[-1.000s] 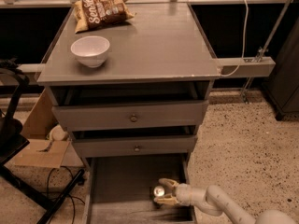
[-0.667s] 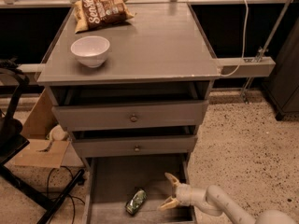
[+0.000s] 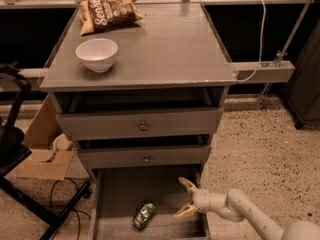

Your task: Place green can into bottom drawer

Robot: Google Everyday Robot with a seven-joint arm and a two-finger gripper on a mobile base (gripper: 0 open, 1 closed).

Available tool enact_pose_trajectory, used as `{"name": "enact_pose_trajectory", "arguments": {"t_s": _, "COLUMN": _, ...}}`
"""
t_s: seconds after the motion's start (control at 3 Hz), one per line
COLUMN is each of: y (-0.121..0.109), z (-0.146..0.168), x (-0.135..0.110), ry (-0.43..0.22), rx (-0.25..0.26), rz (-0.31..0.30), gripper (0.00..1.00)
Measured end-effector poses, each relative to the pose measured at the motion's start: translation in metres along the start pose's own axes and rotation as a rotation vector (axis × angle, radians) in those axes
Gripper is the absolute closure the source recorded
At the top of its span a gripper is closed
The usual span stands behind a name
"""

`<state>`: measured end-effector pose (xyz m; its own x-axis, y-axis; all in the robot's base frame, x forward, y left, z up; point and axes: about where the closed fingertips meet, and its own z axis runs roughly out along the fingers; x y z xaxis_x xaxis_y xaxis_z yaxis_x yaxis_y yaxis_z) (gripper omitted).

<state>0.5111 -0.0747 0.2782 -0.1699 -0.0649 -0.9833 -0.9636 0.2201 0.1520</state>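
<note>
The green can (image 3: 144,215) lies on its side on the floor of the bottom drawer (image 3: 120,191), which is pulled out below the two upper drawers. My gripper (image 3: 184,199) is open and empty, its two tan fingers spread apart, at the drawer's right side, a short way right of the can and not touching it. The white arm runs off to the lower right.
On the grey cabinet top (image 3: 170,49) stand a white bowl (image 3: 97,54) and a brown snack bag (image 3: 109,13). The two upper drawers (image 3: 140,125) stand slightly ajar. A cardboard box (image 3: 42,149) and a black stand (image 3: 15,149) are at the left. Speckled floor lies at the right.
One second ago my gripper was open at the can in the drawer. The can has rolled left, and the fingers stand open.
</note>
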Motion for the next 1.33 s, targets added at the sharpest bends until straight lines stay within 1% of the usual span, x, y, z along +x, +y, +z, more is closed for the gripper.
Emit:
{"name": "enact_pose_trajectory", "arguments": {"t_s": 0.33, "y": 0.013, "z": -0.038, "x": -0.047, "ry": 0.026, "rx": -0.018, "rz": -0.079, "gripper": 0.0}}
{"name": "enact_pose_trajectory", "arguments": {"t_s": 0.67, "y": 0.045, "z": -0.077, "x": -0.098, "ry": 0.115, "rx": -0.032, "rz": -0.139, "gripper": 0.0}}
{"name": "enact_pose_trajectory", "arguments": {"t_s": 1.0, "y": 0.081, "z": -0.091, "x": -0.136, "ry": 0.254, "rx": -0.056, "rz": -0.14, "gripper": 0.0}}
{"name": "enact_pose_trajectory", "arguments": {"t_s": 1.33, "y": 0.12, "z": -0.09, "x": -0.174, "ry": 0.4, "rx": -0.066, "rz": -0.147, "gripper": 0.0}}
